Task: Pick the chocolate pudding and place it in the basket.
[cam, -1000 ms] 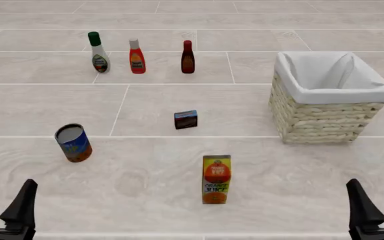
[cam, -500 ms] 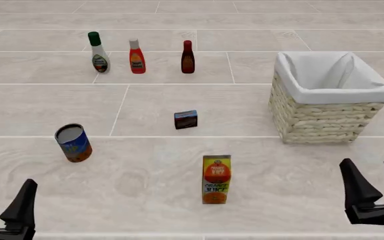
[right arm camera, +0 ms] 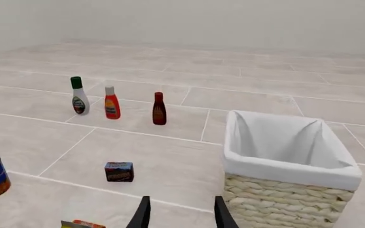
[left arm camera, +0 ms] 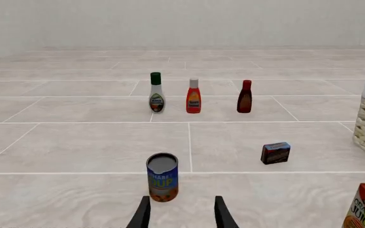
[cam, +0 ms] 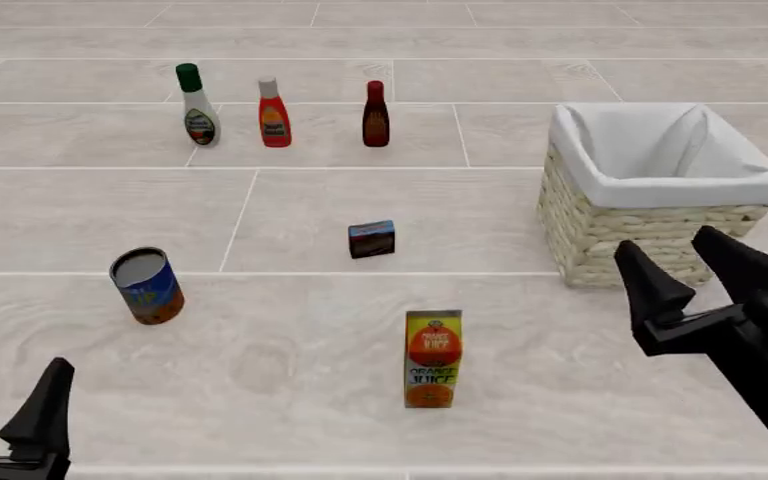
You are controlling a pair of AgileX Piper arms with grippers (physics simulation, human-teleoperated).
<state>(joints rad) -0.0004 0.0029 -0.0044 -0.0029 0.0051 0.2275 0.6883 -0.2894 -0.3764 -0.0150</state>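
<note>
Two grippers are showing, both spread wide and holding nothing. You are keeping the left gripper parked at the near edge, unmoved over the last second. You are raising and advancing the right gripper; a second ago it sat low at the near right corner, and now it is hanging in front of the basket. That suggests you are using the right arm for the reach, which is only beginning.

Working outward, the juice carton is standing nearest, with the can to its left. The pudding is sitting beyond the carton, mid-table, untouched, well apart from your right gripper and left of the basket. Three bottles are lining the far side.

You are needing a leftward swing next; the carton is standing near that path.
</note>
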